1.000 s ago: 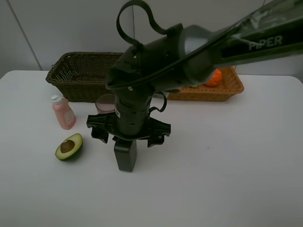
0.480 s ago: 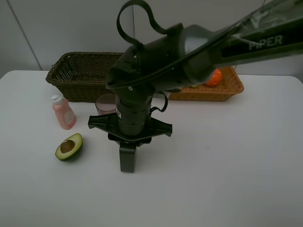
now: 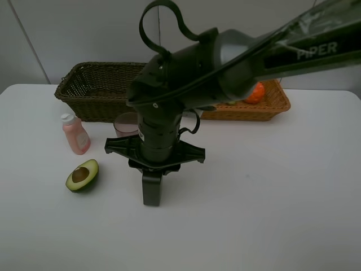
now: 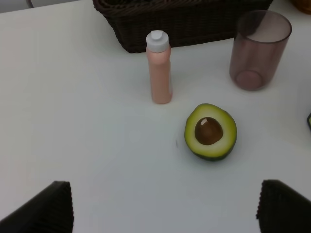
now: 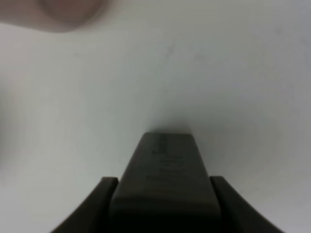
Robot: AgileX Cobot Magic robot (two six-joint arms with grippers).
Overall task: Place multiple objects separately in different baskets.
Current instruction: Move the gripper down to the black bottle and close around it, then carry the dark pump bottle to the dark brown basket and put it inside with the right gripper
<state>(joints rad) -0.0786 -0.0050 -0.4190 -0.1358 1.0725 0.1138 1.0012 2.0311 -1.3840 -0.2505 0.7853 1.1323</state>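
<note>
My right gripper (image 3: 152,172) points straight down at the table's middle, shut on the black pump bottle (image 3: 152,192), which touches the table. The right wrist view shows that bottle (image 5: 165,184) only as a dark blur. An avocado half (image 3: 82,175) (image 4: 210,131) lies cut side up to its left. Behind the avocado stand a pink bottle (image 3: 75,134) (image 4: 159,68) and a translucent pinkish cup (image 3: 125,123) (image 4: 260,51). My left gripper (image 4: 165,213) hovers open above the table, short of the avocado, and holds nothing.
A dark brown wicker basket (image 3: 84,90) (image 4: 184,19) stands at the back left, just behind the pink bottle and cup. An orange-tan basket (image 3: 273,107) at the back right holds an orange (image 3: 256,93). My right arm hides much of both baskets.
The right gripper's fingers have slid from wide apart to the middle and shut on the black bottle. The arm, the left gripper and the other objects have not moved.
</note>
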